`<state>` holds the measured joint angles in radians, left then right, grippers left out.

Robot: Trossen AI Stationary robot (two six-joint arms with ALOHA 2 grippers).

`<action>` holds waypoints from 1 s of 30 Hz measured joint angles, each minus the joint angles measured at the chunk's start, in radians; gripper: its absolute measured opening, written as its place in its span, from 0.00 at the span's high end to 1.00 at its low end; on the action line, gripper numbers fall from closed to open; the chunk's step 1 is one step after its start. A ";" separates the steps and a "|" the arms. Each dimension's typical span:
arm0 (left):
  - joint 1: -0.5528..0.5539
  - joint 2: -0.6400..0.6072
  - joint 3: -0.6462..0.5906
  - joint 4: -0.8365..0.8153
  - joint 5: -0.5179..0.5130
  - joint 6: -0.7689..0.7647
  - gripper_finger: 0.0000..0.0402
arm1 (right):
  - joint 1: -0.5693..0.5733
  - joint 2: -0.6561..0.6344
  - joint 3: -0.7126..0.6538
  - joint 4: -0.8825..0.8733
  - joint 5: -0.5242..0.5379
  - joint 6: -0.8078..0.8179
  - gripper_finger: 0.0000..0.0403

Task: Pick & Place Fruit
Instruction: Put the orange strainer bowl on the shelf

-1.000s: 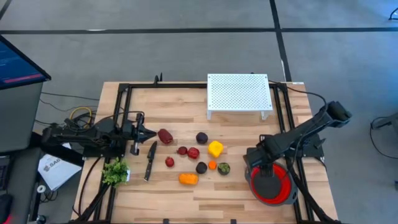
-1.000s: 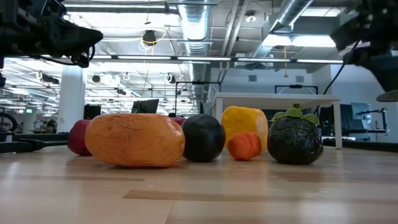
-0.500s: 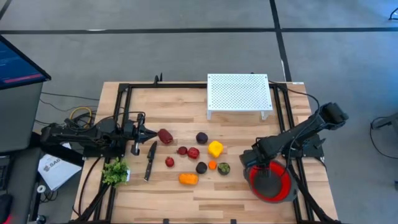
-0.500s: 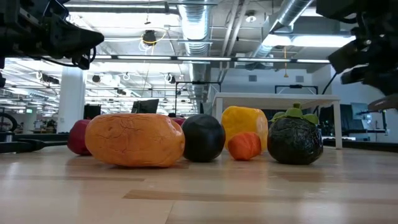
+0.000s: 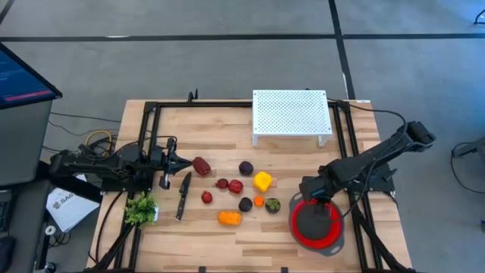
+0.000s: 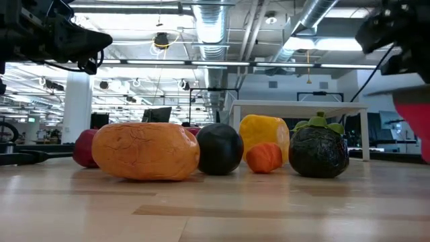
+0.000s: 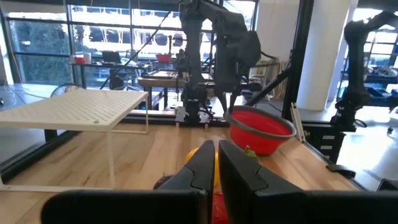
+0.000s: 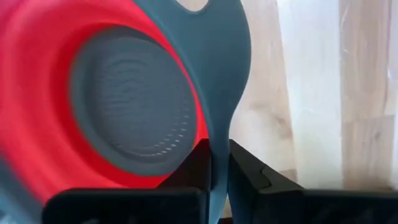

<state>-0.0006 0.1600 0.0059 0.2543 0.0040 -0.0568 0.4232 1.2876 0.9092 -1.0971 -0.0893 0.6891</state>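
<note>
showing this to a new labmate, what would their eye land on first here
Most striking is the red bowl at the table's front right, held by its grey rim in the right gripper, whose fingers pinch that rim. Next is the cluster of fruit scattered mid-table, with the yellow piece brightest. Behind them stands a white perforated rack, and the left gripper waits at the left by a red fruit.
</note>
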 joint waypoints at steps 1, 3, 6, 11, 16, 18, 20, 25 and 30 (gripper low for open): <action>0.000 0.000 0.000 0.000 0.000 -0.008 0.96 | -0.001 -0.021 0.000 0.015 0.000 0.013 0.95; 0.000 0.000 0.000 0.001 0.000 -0.011 0.96 | -0.012 -0.066 0.000 0.060 0.001 0.037 0.93; 0.000 0.000 0.000 0.003 0.000 -0.011 0.96 | -0.042 -0.133 0.000 0.159 0.018 0.056 0.94; 0.000 0.000 0.000 0.006 0.000 -0.011 0.96 | -0.141 -0.223 0.000 0.356 0.116 -0.041 0.97; 0.000 0.000 0.000 0.011 0.000 -0.011 0.96 | -0.342 -0.295 0.000 0.463 0.199 -0.076 0.94; 0.000 0.000 0.000 0.016 0.000 -0.010 0.96 | -0.444 -0.320 0.000 0.505 0.205 -0.076 0.95; 0.000 0.000 0.000 0.017 0.000 -0.009 0.96 | -0.557 -0.341 0.000 0.536 0.208 -0.070 0.97; 0.000 0.000 0.000 0.018 0.000 -0.009 0.96 | -0.858 -0.369 0.000 0.557 0.220 -0.023 0.96; 0.000 0.000 0.000 0.019 0.000 -0.008 0.96 | -1.132 -0.343 0.000 0.563 0.125 0.043 0.93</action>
<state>-0.0010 0.1600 0.0059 0.2733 0.0040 -0.0650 -0.7086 0.9447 0.9096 -0.5340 0.0354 0.7321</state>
